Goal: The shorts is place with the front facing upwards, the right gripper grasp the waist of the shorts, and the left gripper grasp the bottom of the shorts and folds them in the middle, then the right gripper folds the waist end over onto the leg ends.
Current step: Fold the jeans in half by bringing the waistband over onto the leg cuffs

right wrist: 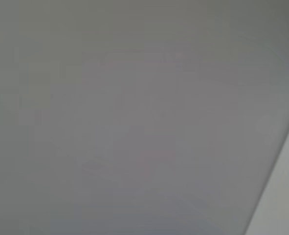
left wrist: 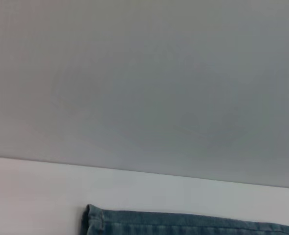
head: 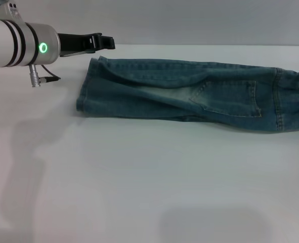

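On the white counter:
Shorts: lying folded lengthwise, leg ends on left.
Left pincer: hovering beside the leg ends, grasping nothing; open or clenched, I cannot tell.

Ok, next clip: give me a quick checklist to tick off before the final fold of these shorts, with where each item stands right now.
1. Shorts already folded lengthwise into one long strip: ok.
2. Leg ends lying flat at the robot's left end of the table: ok.
3. Waist within view for grasping: not ok, it runs off the picture's right edge.
4. Left gripper clear of the cloth, beyond the far corner of the leg ends: ok.
5. Left gripper fingers open or shut: cannot tell.
6. Right gripper ready at the waist: cannot tell, it appears in no view.
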